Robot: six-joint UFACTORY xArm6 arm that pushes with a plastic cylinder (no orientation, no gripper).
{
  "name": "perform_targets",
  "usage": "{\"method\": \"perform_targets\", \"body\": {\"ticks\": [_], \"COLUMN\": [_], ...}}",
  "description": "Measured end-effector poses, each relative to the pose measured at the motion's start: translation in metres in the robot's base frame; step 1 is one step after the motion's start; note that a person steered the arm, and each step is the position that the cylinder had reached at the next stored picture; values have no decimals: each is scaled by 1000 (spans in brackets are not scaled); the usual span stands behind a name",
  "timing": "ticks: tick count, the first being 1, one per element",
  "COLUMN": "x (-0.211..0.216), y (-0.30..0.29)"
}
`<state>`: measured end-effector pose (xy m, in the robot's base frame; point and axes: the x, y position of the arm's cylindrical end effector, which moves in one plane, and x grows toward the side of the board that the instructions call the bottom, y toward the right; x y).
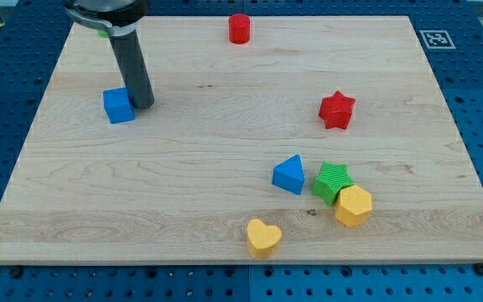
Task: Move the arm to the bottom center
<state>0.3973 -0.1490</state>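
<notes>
Up in the view's top left of the table [225,168], my tip [143,105] sits touching the right side of the blue cube [118,106], no gripper on this rig, well away from the yellow heart [263,236] near the bottom center.

Straight dark grey rod, smooth and cylindrical, wider black collar above, my tip [143,105] blunt

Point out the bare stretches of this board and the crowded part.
Bare: the bottom left, below the blue cube and my tip; the middle band toward the red star. Crowded: blue triangle, green star, yellow hexagon, yellow heart.
</notes>
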Motion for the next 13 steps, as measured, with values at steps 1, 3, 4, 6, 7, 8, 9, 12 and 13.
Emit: {"method": "perform_targets", "body": {"ticks": [1,3,4,6,7,8,9,12,13], "x": [2,9,9,37,62,92,126,151,159], "y": [-6,-32,-2,99,96,81,82,131,151]}}
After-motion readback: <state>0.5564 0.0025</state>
